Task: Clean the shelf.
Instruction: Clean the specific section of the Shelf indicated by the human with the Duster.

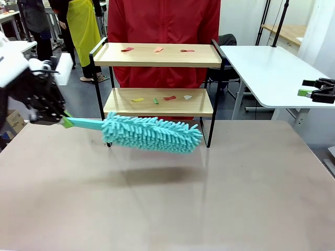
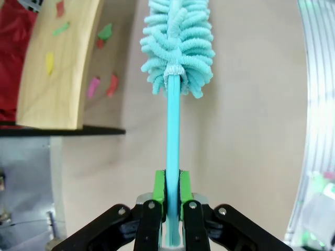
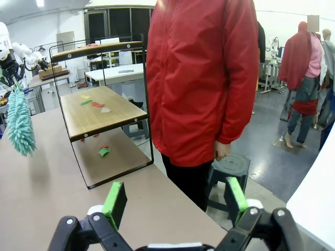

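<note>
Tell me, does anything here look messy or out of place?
Yes: small coloured scraps litter the shelf, three on its top board, four on the lower board, and a few more on the table underneath. The shelf itself stands straight.

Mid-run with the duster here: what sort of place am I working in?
Most likely a robotics lab or test hall, not a home: white work tables across an open grey floor, black stands by the side table, and a small shelf staged with coloured paper scraps for cleaning.
</note>
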`<state>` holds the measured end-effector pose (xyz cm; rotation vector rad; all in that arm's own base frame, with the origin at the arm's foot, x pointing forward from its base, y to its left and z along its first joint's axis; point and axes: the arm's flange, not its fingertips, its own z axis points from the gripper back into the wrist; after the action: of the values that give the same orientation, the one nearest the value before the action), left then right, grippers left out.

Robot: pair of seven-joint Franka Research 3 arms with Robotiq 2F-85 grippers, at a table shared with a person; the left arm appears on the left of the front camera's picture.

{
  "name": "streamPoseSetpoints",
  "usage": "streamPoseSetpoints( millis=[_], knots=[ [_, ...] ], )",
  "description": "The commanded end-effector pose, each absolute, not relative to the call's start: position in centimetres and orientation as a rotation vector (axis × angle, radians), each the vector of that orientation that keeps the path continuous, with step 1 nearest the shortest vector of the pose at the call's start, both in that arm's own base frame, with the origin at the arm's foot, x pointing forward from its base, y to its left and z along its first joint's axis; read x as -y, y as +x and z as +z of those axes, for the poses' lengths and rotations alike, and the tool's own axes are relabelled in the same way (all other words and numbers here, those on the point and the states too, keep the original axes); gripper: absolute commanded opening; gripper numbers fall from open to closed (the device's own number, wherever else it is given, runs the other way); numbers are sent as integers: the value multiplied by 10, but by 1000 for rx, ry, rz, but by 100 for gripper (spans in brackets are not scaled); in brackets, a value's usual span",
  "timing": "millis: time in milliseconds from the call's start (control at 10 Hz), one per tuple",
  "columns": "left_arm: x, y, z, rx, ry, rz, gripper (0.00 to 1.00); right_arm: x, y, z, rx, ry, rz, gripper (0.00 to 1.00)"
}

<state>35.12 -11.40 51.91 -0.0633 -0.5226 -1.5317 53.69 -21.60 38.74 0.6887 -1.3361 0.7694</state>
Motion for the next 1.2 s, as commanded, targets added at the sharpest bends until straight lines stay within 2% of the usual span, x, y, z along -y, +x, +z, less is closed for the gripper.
streamPoseSetpoints(
  millis=[0, 200, 300, 400, 700, 900, 1100],
  knots=[
    [139, 350, 504, 558, -81, -1462, 13, 210, 537, 395, 1327, 684, 749, 100],
    [161, 360, 500, 522, -108, -1436, 13, 210, 537, 395, 1327, 684, 749, 100],
    [164, 370, 510, 500, -137, -1517, 13, 210, 537, 395, 1327, 684, 749, 100],
    [157, 351, 499, 512, -84, -1471, 13, 210, 537, 395, 1327, 684, 749, 100],
    [164, 358, 498, 499, -93, -1482, 13, 210, 537, 395, 1327, 684, 749, 100],
    [202, 363, 478, 413, -11, -1391, 13, 210, 537, 395, 1327, 684, 749, 100],
    [221, 355, 468, 388, 62, -1275, 13, 210, 537, 395, 1327, 684, 749, 100]
  ],
)
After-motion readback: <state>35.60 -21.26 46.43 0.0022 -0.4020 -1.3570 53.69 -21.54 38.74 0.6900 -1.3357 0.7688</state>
